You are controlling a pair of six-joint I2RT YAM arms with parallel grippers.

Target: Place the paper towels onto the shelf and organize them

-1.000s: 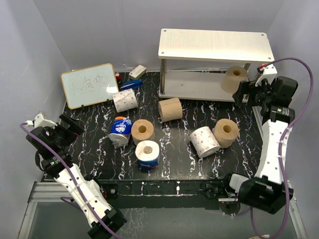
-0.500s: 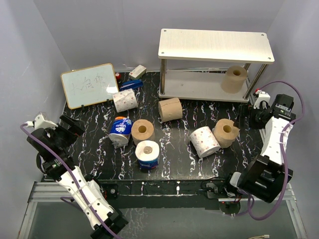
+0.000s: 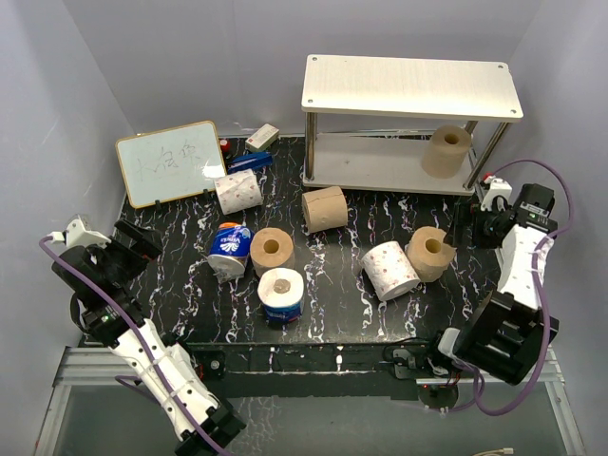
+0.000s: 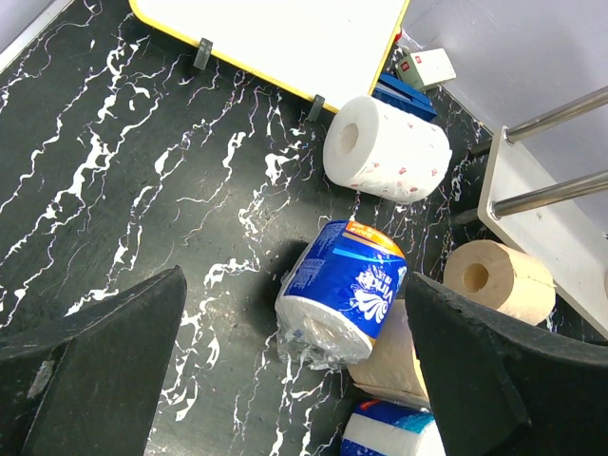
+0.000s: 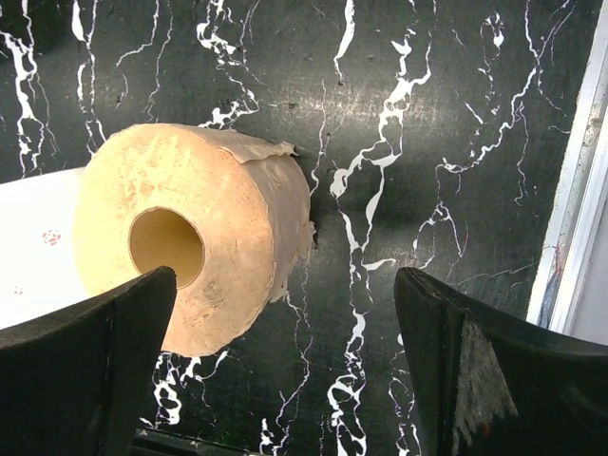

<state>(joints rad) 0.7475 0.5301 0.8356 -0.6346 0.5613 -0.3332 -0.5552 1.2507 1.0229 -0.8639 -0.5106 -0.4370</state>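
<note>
The shelf (image 3: 411,85) stands at the back right, and one tan roll (image 3: 446,150) stands upright on its lower board. Three tan rolls (image 3: 325,209), two white patterned rolls (image 3: 390,270), a blue-wrapped roll (image 3: 229,249) and an upright blue-and-white roll (image 3: 281,294) sit on the black mat. My right gripper (image 3: 467,226) is open and empty, just right of an upright tan roll (image 5: 185,237). My left gripper (image 3: 133,242) is open and empty, left of the blue-wrapped roll (image 4: 344,290).
A small framed whiteboard (image 3: 171,161) leans at the back left, with small boxes (image 3: 256,142) beside it. The shelf's silver legs (image 4: 556,195) stand on the mat. The enclosure walls are close on both sides.
My right gripper has drawn back from the shelf, leaving the tan roll on the lower board, and dropped towards the mat's right side. The left arm has barely moved.
</note>
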